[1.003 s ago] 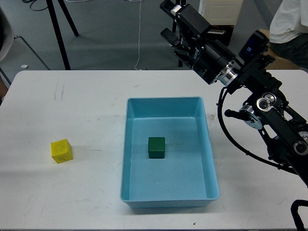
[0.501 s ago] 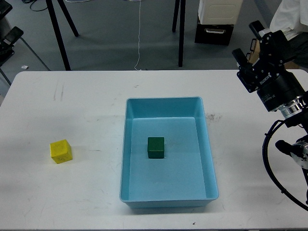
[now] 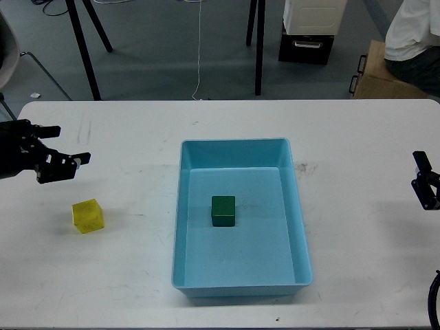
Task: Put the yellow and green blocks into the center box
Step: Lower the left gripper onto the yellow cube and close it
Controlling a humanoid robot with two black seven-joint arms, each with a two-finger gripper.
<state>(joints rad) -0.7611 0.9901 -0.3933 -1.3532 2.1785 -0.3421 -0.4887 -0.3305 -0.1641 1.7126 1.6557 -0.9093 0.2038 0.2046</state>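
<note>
A green block [image 3: 223, 210] lies inside the light blue box [image 3: 239, 155] in the middle of the white table. A yellow block [image 3: 88, 216] sits on the table at the left, outside the box. My left gripper [image 3: 60, 148] comes in from the left edge, open and empty, a little above and behind the yellow block. Only a small dark part of my right gripper [image 3: 424, 181] shows at the right edge; its fingers cannot be told apart.
The white table [image 3: 357, 137] carries only the box and the yellow block. Beyond its far edge are black stand legs [image 3: 86, 48], a cabinet [image 3: 311, 27], a cardboard box [image 3: 375, 75] and a seated person [image 3: 414, 34].
My right arm has swung from above the box's far right corner off to the right edge. My left gripper has come in from the left toward the yellow block.
</note>
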